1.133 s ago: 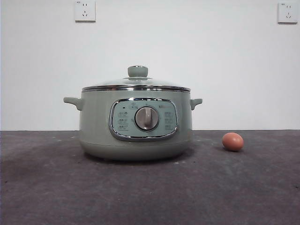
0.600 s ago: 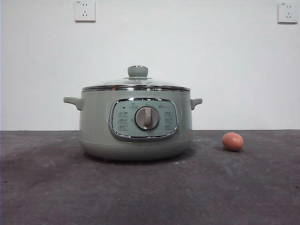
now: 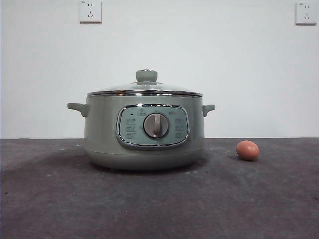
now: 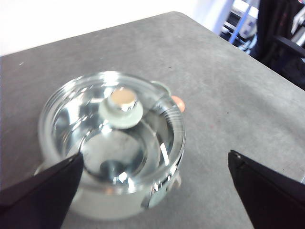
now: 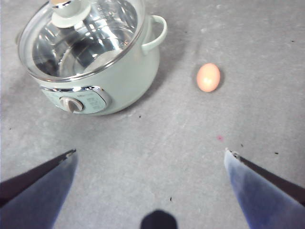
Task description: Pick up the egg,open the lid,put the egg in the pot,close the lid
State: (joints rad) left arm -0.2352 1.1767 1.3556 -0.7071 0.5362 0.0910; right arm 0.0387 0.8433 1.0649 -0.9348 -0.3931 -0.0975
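Note:
The sage-green pot (image 3: 144,132) stands at the middle of the dark table, its grey dial facing the front camera. The glass lid (image 3: 145,90) rests shut on it, with its green knob (image 3: 146,75) on top. The brown-orange egg (image 3: 247,150) lies on the table to the pot's right, apart from it. My left gripper (image 4: 155,164) hovers open high above the lid (image 4: 112,131), knob (image 4: 121,102) in view. The right gripper (image 5: 150,155) hangs open above the table, with the pot (image 5: 102,71) and the egg (image 5: 208,77) beyond its jaws. Neither gripper shows in the front view.
A white wall with two sockets (image 3: 90,11) stands behind the table. The table's edge (image 4: 209,36) and dark equipment (image 4: 281,38) beyond it appear in the left wrist view. Grey table surface (image 5: 157,157) lies under the right gripper.

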